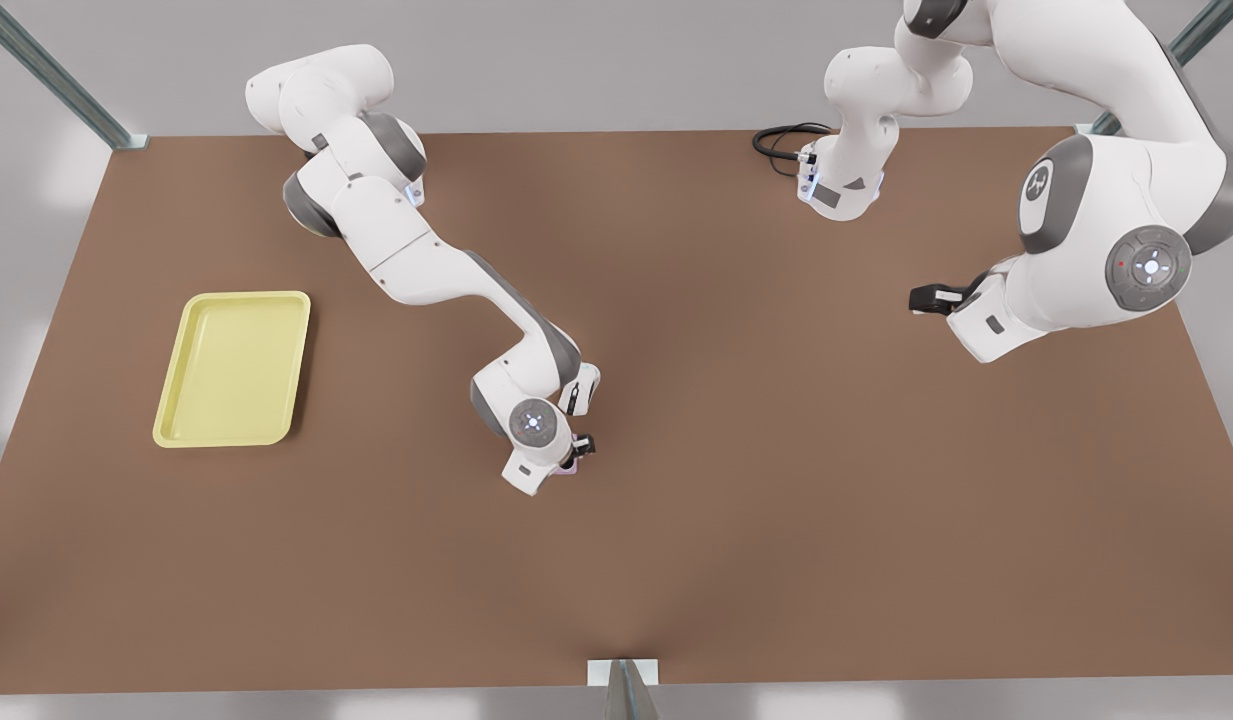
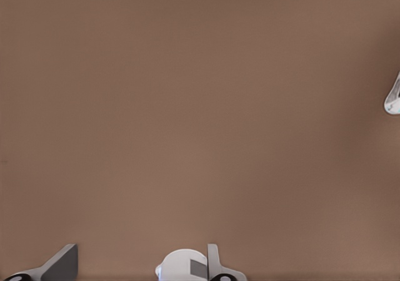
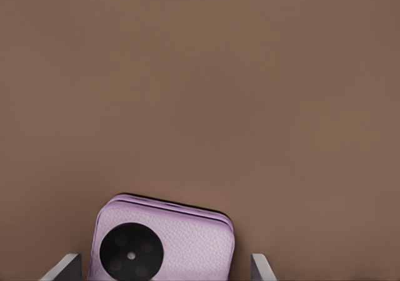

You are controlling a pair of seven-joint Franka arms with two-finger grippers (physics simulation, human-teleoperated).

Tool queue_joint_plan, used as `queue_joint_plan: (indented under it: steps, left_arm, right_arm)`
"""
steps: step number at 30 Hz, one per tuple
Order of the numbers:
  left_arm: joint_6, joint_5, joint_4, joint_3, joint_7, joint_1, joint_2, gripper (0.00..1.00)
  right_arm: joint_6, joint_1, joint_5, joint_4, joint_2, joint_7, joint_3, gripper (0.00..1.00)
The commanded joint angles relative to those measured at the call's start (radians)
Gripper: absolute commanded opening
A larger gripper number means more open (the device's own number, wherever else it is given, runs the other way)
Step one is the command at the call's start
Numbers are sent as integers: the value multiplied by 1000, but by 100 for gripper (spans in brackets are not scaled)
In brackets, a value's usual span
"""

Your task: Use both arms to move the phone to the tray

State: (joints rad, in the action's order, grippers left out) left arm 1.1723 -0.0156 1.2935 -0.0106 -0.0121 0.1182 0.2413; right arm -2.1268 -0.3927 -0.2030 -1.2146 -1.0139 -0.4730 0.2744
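Note:
The pale pink phone [image 3: 181,243] lies flat on the brown table, one black round lens cluster facing up. My right gripper [image 3: 162,270] is open and straddles it, a grey fingertip [image 3: 64,266] on either side with a small gap to the phone. In the front view this gripper [image 1: 579,450] hangs low at the table's middle, with a sliver of phone [image 1: 568,468] under it. The pale yellow tray [image 1: 246,297] sits far off toward the front view's left. My left gripper [image 1: 926,298] waits open above the table on the front view's right, and the left wrist view has its fingertips [image 2: 62,263] wide apart.
A black cable [image 1: 781,140] loops by the far arm base. The brown table [image 1: 776,520] stretches bare between phone and tray. A metal bracket [image 1: 623,672] marks the near edge. A small white rounded shape [image 2: 181,265] sits beyond the left fingertips; I cannot tell what it is.

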Motion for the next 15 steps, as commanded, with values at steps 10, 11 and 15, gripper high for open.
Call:
queue_joint_plan:
  steps: [10,11,15]
  left_arm:
    - [-2,0,0,0,3,0,0,100]
    - [-2,0,0,0,1,0,1,100]
    - [-2,0,0,0,1,0,3,100]
  right_arm:
    - [-12,-8,-1,-20,8,-72,0,100]
    - [-12,-6,-3,-28,8,-72,0,100]
    - [-15,-8,-3,-51,11,-93,6,99]
